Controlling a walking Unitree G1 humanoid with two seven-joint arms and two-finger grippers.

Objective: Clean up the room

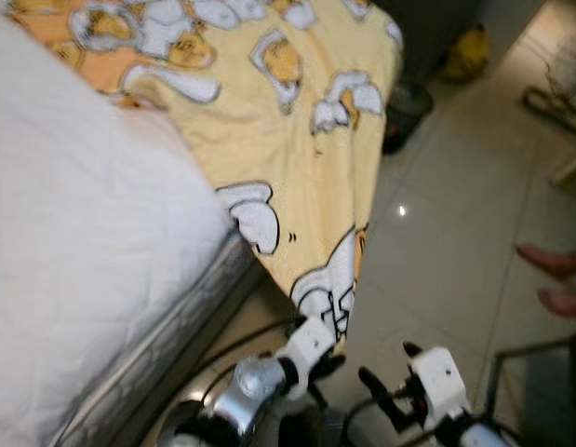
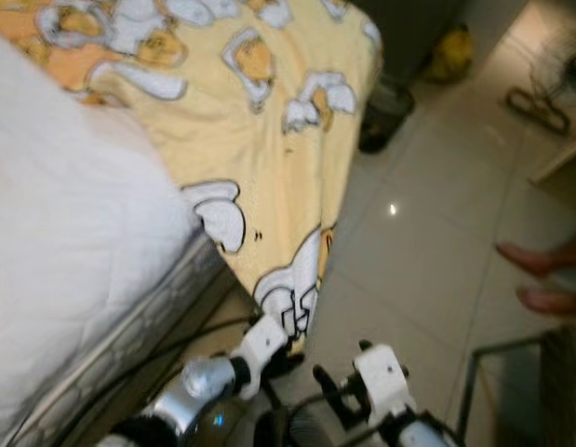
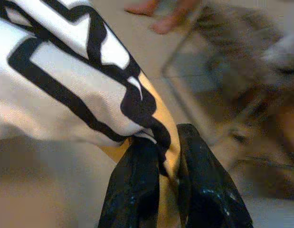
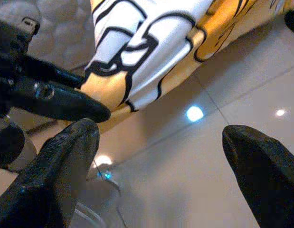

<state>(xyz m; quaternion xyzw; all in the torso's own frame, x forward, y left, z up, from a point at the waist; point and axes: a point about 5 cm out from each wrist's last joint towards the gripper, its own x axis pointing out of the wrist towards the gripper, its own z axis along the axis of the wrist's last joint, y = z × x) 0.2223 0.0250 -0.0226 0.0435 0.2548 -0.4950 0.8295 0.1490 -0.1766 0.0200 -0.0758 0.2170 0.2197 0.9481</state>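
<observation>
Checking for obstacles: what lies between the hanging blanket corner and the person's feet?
Bare tiled floor, seen in the left eye view, separates the blanket from the feet.

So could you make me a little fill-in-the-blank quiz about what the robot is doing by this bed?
1. The left gripper is shut on a corner of the yellow ____.
2. The right gripper has its fingers ____, holding nothing.
3. The blanket hangs off the white ____ toward the tiled floor.
4. At the scene's right edge stand a person's bare ____.

Missing words: blanket; open; mattress; feet
</observation>
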